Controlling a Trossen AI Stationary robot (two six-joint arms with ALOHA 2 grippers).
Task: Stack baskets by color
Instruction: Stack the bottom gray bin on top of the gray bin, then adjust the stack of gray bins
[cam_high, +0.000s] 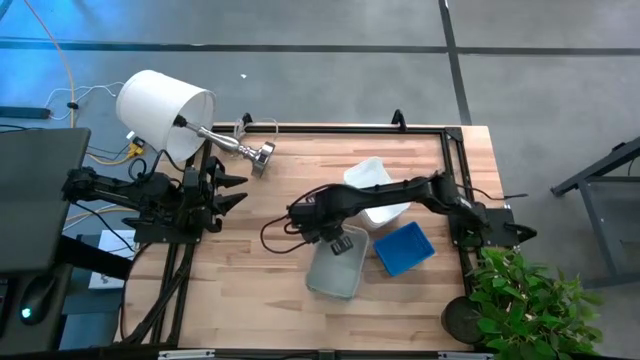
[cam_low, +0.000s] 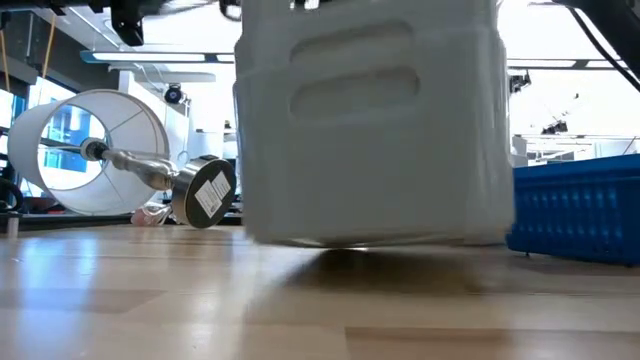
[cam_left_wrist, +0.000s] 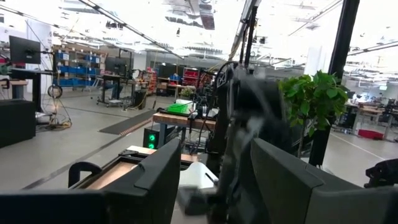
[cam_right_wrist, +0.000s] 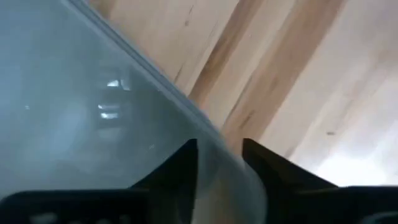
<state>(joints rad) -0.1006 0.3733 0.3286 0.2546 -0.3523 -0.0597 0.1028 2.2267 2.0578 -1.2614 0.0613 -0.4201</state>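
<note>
At table centre the right gripper (cam_high: 342, 243) straddles the rim of the pale grey shallow smooth-sided plastic basket (cam_high: 335, 268), one finger inside the wall and one outside, jaws narrow; whether they pinch or have just let go cannot be told. The white plastic basket (cam_high: 374, 188) sits just beyond, under the arm, and the blue plastic basket (cam_high: 404, 248) lies right of the grey one. The left gripper (cam_high: 228, 190) waits at the left edge, jaws apart, empty. Risk, as a judgement: if the fingers lift while snagged on the rim, the grey basket tips or slides into the blue one. How many baskets are nested in each pile is hidden. The white lampshade lamp (cam_high: 165, 110) lies toppled far left.
</note>
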